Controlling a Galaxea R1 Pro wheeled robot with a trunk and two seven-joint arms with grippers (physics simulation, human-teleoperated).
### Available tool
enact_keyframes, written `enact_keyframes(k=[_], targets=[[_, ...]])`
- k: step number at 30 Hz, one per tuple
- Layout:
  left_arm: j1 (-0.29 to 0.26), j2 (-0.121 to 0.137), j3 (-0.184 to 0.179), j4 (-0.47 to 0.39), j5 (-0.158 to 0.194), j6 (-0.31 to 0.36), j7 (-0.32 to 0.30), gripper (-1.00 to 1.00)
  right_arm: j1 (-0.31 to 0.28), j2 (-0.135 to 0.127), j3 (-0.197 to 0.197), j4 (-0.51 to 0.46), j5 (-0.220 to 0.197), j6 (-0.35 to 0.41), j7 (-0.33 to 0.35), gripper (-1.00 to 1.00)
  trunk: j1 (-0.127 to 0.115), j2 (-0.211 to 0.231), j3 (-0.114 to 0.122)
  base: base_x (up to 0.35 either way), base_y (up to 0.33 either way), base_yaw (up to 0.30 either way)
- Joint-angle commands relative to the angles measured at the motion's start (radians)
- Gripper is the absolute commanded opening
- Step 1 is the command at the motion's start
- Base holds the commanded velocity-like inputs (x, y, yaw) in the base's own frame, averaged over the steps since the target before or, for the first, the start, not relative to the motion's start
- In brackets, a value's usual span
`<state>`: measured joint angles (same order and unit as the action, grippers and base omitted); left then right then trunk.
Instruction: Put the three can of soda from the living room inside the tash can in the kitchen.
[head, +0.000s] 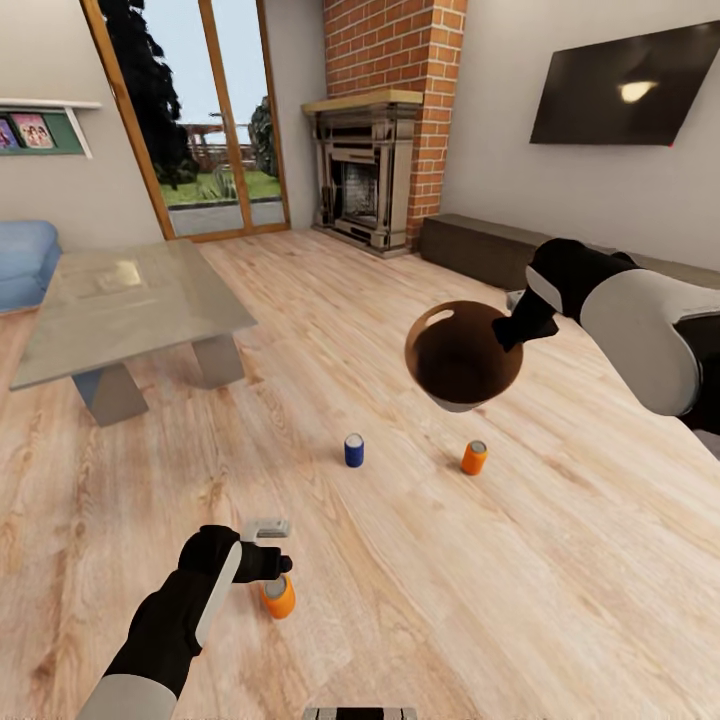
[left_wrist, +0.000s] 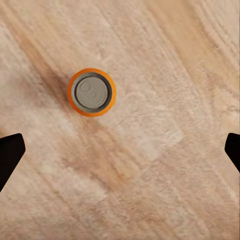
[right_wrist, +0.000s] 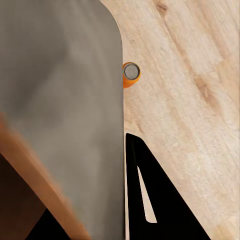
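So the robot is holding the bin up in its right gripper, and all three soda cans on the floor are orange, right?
Not quite: the head view shows two orange cans and one blue can standing on the wooden floor. The rest holds: the right gripper holds the bin up by its rim.

My arms show glossy black wrists and forearms with pale grey-white shells, ending in the black left gripper (head: 268, 565) and right gripper (head: 515, 328).
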<state>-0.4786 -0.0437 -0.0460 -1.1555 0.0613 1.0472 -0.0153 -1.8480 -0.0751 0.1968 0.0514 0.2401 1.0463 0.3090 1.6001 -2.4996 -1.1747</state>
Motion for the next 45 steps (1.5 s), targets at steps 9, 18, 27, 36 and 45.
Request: enact_keyframes(k=[9,18,27,36,45], targets=[[0.0,0.001,0.0,0.0,-0.001,0.0,0.0,1.0,0.004,0.001,-0.014,-0.002,-0.012,0.001,0.007,-1.0,0.004,-0.003,-0.039,0.0,0.0,0.0],[0.0,0.001,0.0,-0.001,-0.002,0.0,0.001,1.0,0.005,0.001,-0.011,-0.003,-0.012,0.001,0.007,-1.0,0.004,-0.003,-0.057,0.0,0.0,0.0],[0.0,0.003,0.0,-0.001,0.002,0.0,-0.005,1.0,0.006,0.003,-0.007,-0.003,-0.012,0.001,0.007,-1.0,0.004,-0.003,-0.071,0.11,0.067,0.0],[0.001,0.004,0.0,-0.006,0.003,0.0,-0.005,1.0,0.007,0.004,-0.005,-0.002,-0.012,0.001,0.007,-1.0,0.004,-0.003,-0.084,0.116,0.036,0.0],[0.001,0.004,0.0,-0.008,0.003,0.0,-0.004,1.0,0.006,0.009,-0.002,-0.002,-0.012,0.001,0.007,-1.0,0.004,-0.003,-0.096,0.141,0.001,0.0]])
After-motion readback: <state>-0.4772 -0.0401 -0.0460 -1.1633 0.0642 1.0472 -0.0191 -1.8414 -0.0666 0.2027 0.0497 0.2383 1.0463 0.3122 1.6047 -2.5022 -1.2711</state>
